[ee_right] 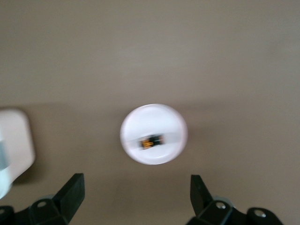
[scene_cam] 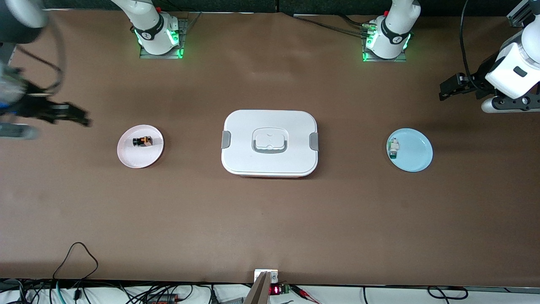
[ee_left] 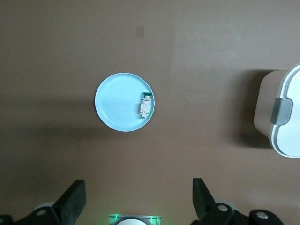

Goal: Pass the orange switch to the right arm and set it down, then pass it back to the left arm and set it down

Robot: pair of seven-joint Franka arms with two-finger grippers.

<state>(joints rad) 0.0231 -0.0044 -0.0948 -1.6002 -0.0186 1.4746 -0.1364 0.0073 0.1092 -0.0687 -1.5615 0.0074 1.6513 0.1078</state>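
Brown table with black cables along its near edge

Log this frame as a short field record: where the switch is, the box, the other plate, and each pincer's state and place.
orange switch: on the white plate, toward the right arm's end
box: lidded, mid-table between the plates
blue plate: toward the left arm's end, holds a white-grey part
right pincer: open, empty, over bare table beside the white plate
left pincer: open, empty, over the table's end past the blue plate
transfer back to the left arm: not yet begun
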